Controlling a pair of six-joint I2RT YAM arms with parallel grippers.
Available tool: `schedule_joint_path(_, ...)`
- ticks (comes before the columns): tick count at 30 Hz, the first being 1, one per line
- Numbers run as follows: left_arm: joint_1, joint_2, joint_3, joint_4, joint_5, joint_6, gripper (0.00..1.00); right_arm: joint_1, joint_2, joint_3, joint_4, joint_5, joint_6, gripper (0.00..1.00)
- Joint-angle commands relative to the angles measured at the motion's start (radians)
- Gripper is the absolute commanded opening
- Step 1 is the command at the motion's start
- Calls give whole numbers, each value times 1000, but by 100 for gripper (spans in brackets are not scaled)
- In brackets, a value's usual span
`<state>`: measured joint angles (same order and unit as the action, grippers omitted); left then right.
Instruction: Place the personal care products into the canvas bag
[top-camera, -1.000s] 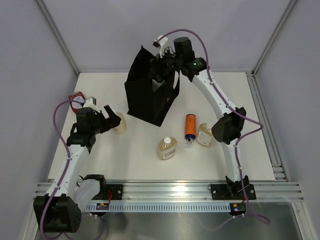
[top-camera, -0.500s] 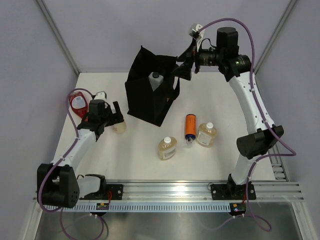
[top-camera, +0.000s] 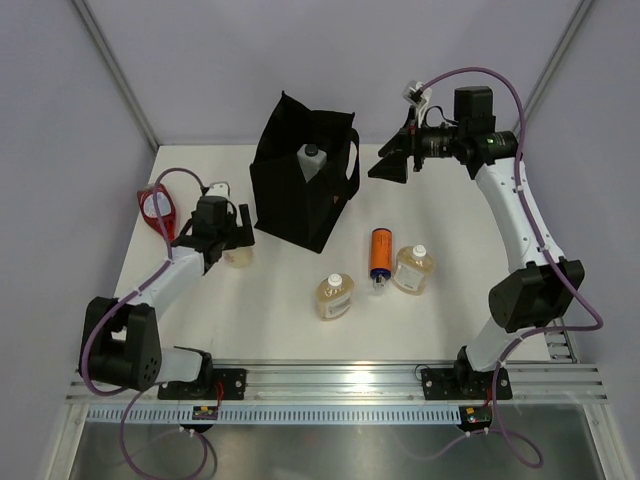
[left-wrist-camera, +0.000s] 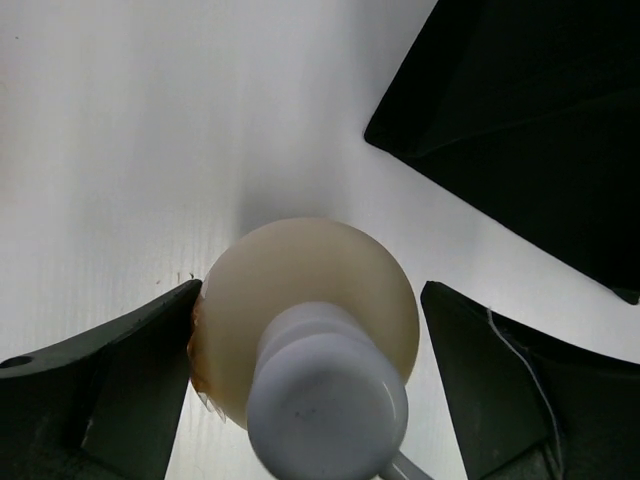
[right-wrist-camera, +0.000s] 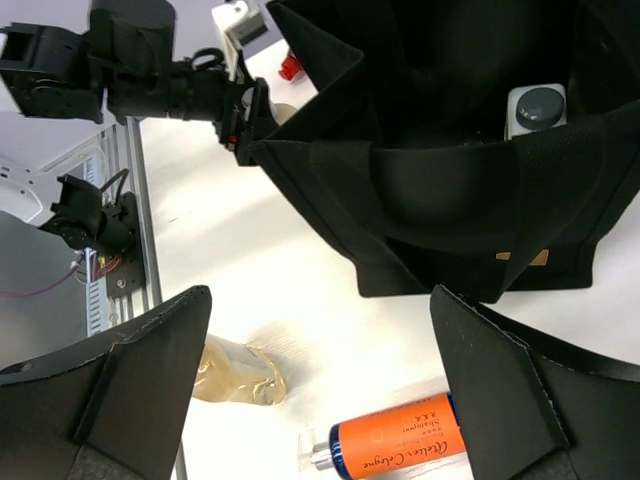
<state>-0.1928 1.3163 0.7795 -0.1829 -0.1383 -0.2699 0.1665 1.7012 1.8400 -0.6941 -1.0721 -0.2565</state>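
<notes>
Right gripper (top-camera: 392, 165) withdrawn right of canvas bag (top-camera: 285, 200), open, empty; left gripper (top-camera: 226, 236) now straddles amber bottle (left-wrist-camera: 310, 290), jaws wide; grasp next.

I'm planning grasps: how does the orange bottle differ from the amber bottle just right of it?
Pose: the orange bottle lies on its side, while the amber bottle stands upright.
Shape: the orange bottle is a slim cylinder, and the amber bottle is squat and wide.
Look: the orange bottle is opaque, and the amber bottle is clear with a white cap.
Both sit on the table, outside the bag.
</notes>
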Motion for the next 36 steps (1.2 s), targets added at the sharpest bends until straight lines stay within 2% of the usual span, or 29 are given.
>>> schedule_joint_path(1, -19, 35, 56, 34, -98, 23, 88, -15, -80, -10, 2, -52, -15, 99)
schedule_joint_path(3, -22, 58, 69, 17, -122, 23, 85, -21, -84, -24, 2, -55, -3, 99)
schedule_joint_path(6, -22, 69, 73, 29, -130, 32, 75, -27, -101, -35, -10, -60, 2, 99)
schedule_joint_path(9, -22, 81, 89, 33, -104, 40, 46, -35, -124, -62, -7, -61, 3, 99)
schedule_joint_path(10, -22, 78, 95, 31, -95, 34, 21, -39, -129, -73, -13, -63, 3, 99)
schedule_joint_path(12, -20, 60, 122, 10, -58, 17, 5, -47, -143, -85, -18, -65, -3, 99)
schedule_joint_path(13, -20, 51, 135, -12, -23, -4, 0, -53, -149, -99, -19, -65, -4, 99)
schedule_joint_path(18, 4, -52, 153, -24, 91, -104, 0, -81, -186, -148, 1, -69, 13, 99)
schedule_joint_path(21, 51, -114, 117, -7, 187, -224, 0, -94, -198, -177, 18, -74, 26, 99)
schedule_joint_path(28, 108, -230, 18, 112, 425, -385, 0, -117, -204, -214, 44, -88, 59, 99)
schedule_joint_path(33, 121, -295, 44, 146, 546, -482, 0, -125, -198, -217, 48, -94, 66, 99)
schedule_joint_path(36, 121, -362, 58, 239, 589, -607, 0, -130, -196, -222, 48, -94, 66, 99)
